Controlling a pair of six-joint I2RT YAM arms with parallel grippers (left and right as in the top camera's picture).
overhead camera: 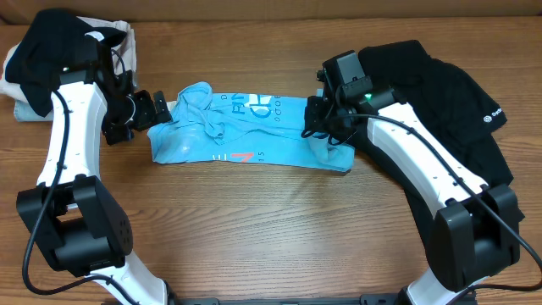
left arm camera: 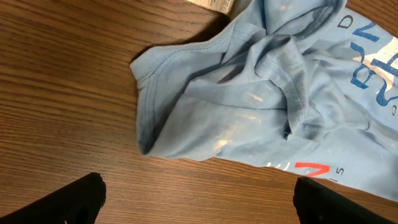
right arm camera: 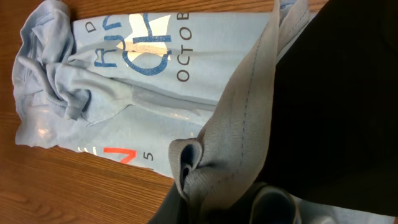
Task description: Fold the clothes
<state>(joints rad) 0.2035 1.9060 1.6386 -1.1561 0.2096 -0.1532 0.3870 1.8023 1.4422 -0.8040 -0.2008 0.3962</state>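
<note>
Now: right end of the shirt pinched, ready for the fold.
The light-blue T-shirt (overhead camera: 246,131) lies as a long band across the middle of the table (overhead camera: 271,229), nearer the far edge. The right end effector (overhead camera: 318,127) is clamped shut on its right-hand hem (right arm camera: 249,112), which stands up as a taut strip. The left end effector (overhead camera: 161,108) is wide open and empty, just beside the bunched left end. For a clean fold, the left should probably flatten or pin that crumpled end before the right carries its hem across. The black polo (overhead camera: 449,93) lies by the far right corner.
</note>
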